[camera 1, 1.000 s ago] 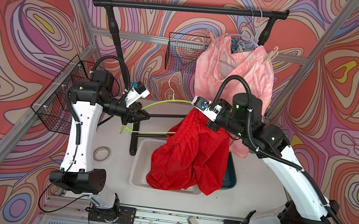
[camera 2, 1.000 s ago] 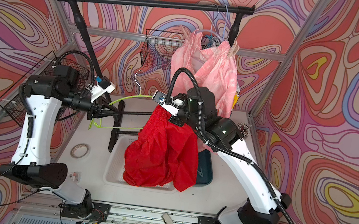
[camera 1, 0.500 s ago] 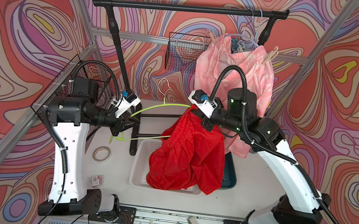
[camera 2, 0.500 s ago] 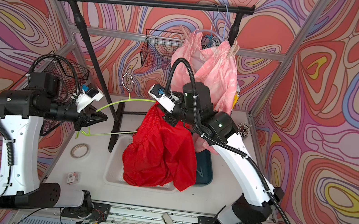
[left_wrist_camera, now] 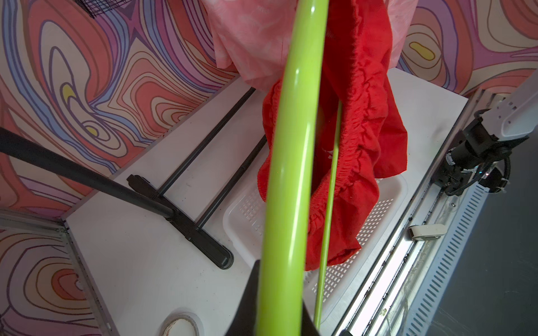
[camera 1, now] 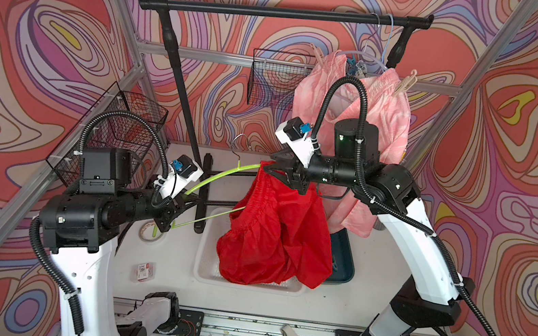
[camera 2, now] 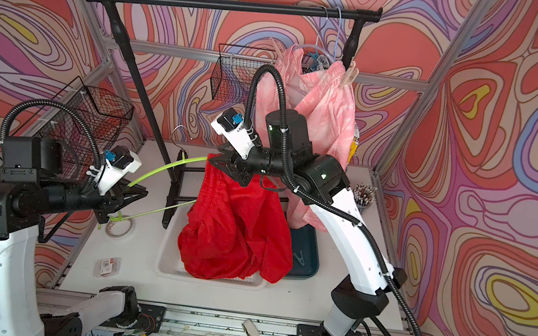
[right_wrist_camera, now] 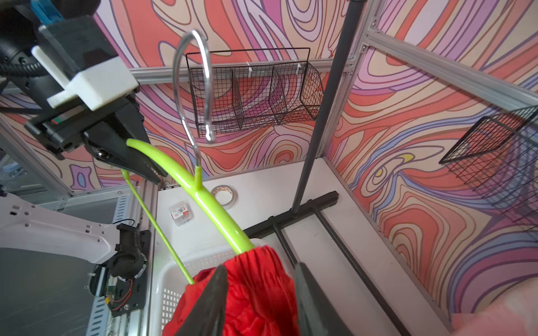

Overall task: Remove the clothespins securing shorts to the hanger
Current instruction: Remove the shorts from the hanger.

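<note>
Looking down in both top views, the left gripper (camera 1: 183, 205) is pinched tight on one end of the green hanger (camera 1: 223, 176), which holds the hanger up off the table. The right gripper (camera 1: 276, 169) is at the other end. There the red shorts (camera 1: 275, 237) bunch up and hang down over the white basket (camera 1: 206, 274). The pink shorts (camera 1: 386, 114) hang from the black rail (camera 1: 282, 15) at the back. Pale clothespins (camera 1: 406, 84) grip their top edge (those are the only pegs I can find).

From the left wrist, the green hanger (left_wrist_camera: 291, 145) runs away from the camera and into the red shorts (left_wrist_camera: 372, 131). The shorts sag low on it, right above the basket. I see no peg on them here.

From the right wrist, the right gripper (right_wrist_camera: 260, 266) has its jaws apart, one on each side of the red cloth. They do not look like they are squeezing it. With the jaws that wide, I think the shorts are free to slip down into the basket.
</note>
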Motion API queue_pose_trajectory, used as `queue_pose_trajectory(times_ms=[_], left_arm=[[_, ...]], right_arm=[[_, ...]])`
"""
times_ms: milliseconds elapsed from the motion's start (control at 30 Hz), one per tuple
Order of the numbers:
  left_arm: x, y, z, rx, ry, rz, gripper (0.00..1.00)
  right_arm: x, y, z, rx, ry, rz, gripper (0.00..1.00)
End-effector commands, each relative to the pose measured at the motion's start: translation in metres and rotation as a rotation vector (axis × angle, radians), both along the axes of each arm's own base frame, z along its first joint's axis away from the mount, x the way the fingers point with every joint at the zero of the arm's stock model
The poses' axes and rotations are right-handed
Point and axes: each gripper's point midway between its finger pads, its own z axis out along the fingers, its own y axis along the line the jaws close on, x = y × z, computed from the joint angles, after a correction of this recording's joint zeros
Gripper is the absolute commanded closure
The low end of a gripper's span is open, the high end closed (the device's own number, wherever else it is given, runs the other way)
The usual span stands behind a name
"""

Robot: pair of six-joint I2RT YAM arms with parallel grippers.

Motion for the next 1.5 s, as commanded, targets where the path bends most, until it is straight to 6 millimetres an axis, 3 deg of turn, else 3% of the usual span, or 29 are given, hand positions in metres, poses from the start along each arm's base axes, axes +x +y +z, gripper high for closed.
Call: queue_pose_trajectory(times_ms=[0,67,167,267,500,700,833,1000,1133,1233,1333,1467], left_arm=[[0.008,0.004,0.010,-0.001,-0.059,0.036,1.00],[0.010,0.006,0.011,0.005,-0.068,0.049,1.00],[0.008,0.005,0.012,0.003,-0.076,0.046,1.00],[0.005,0.004,0.013,0.006,-0.084,0.040,1.00],[0.002,0.004,0.017,-0.005,-0.112,0.061,1.00],[0.006,0.008,0.026,-0.023,-0.150,0.113,1.00],[0.003,0.008,0.023,-0.023,-0.164,0.116,1.00],[-0.004,0.004,0.025,-0.030,-0.188,0.101,1.00],[-0.003,0.002,0.025,-0.039,-0.180,0.094,1.00],[-0.002,0.003,0.021,-0.040,-0.174,0.099,1.00],[-0.005,0.004,0.019,-0.022,-0.181,0.104,1.00],[-0.013,0.001,0.014,0.008,-0.179,0.077,1.00]], right_arm=[[-0.005,0.003,-0.017,-0.042,0.072,0.022,0.74],[-0.003,0.005,-0.026,-0.062,0.085,0.024,0.79],[0.002,0.007,-0.037,-0.093,0.097,0.009,0.59],[0.016,0.003,-0.042,-0.119,0.073,-0.060,0.51],[0.032,0.003,-0.041,-0.107,0.044,-0.191,0.53],[0.005,0.039,-0.062,-0.099,0.139,-0.231,0.51],[0.003,0.048,-0.049,0.064,0.253,-0.252,0.50],[0.030,0.032,-0.046,0.142,0.272,-0.456,0.50],[0.033,0.043,-0.047,0.227,0.331,-0.451,0.53],[0.038,0.049,-0.050,0.271,0.366,-0.465,0.75],[0.041,0.042,-0.046,0.285,0.329,-0.530,0.99],[0.042,0.013,-0.034,0.295,0.223,-0.658,1.00]])
